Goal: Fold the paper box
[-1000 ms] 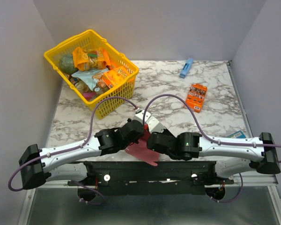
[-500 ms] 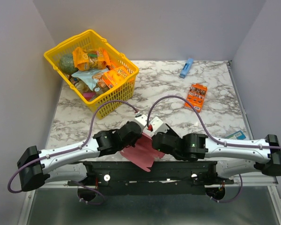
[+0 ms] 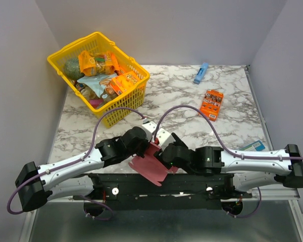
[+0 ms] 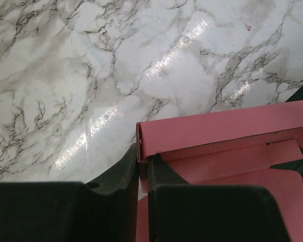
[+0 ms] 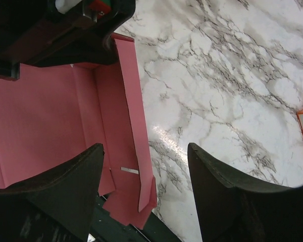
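the left tool (image 4: 142, 162) was pinching one upright edge of the plain pink thin-card paper box (image 4: 219, 132), its two black fingers (image 4: 122, 174) pressed against either side of the card. the right tool (image 5: 145, 151) stood spread wide, one finger over the pink sheet and the other over bare marble, with a narrow side flap between them and nothing gripped. the box lay partly unfolded at the near edge of the table (image 3: 182, 96), between the two tools, one corner hanging over the black mounting frame (image 3: 161, 184). the table was glossy white marble-pattern with grey veins, streaked with reflected light. farther back sat a yellow plastic basket (image 3: 122, 115) of snack packets (image 3: 98, 63) at the left, and an orange printed box (image 3: 212, 104) and a slim blue box (image 3: 201, 73) at the right. plain pale grey walls (image 3: 166, 30) closed the table in on three sides.
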### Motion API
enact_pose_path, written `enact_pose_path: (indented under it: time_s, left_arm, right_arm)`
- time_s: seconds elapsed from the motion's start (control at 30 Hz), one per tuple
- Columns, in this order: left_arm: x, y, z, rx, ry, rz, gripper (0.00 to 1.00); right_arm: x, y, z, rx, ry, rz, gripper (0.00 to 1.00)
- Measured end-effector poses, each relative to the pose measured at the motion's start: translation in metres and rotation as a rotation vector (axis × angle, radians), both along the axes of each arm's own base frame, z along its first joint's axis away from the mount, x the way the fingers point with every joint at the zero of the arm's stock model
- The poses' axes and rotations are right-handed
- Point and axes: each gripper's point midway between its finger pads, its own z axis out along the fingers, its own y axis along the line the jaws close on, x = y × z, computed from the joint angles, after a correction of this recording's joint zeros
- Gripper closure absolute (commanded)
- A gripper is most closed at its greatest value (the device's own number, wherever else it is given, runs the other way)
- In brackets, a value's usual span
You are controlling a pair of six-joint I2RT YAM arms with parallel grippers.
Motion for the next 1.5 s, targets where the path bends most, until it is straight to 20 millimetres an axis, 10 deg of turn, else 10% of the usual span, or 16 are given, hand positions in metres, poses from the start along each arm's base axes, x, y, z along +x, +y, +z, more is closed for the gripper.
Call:
enact_pose_path:
  time_s: [0.37, 0.47, 0.83, 1.2, 1.5]
  left_arm:
    - [-0.002, -0.005, 0.008, -0.059, 0.017, -0.008, 1.0]
    - [-0.001, -0.004, 0.008, -0.061, 0.02, -0.001, 1.0]
    - [0.004, -0.003, 0.018, -0.104, 0.01, 0.026, 0.18]
    - [0.009, 0.003, 0.044, -0.208, -0.031, 0.045, 0.18]
    - [0.029, 0.036, -0.014, -0.211, 0.041, 0.263, 0.2]
  right_arm:
    - [0.008, 0.0, -0.023, -0.103, -0.031, -0.026, 0.83]
    - [0.01, 0.0, -0.024, -0.114, -0.042, -0.031, 0.86]
    - [0.011, -0.009, -0.037, -0.171, -0.056, -0.04, 0.91]
    - [0.007, -0.023, -0.04, -0.154, -0.035, -0.065, 0.91]
    - [0.005, -0.033, -0.048, -0.147, -0.027, -0.063, 0.92]
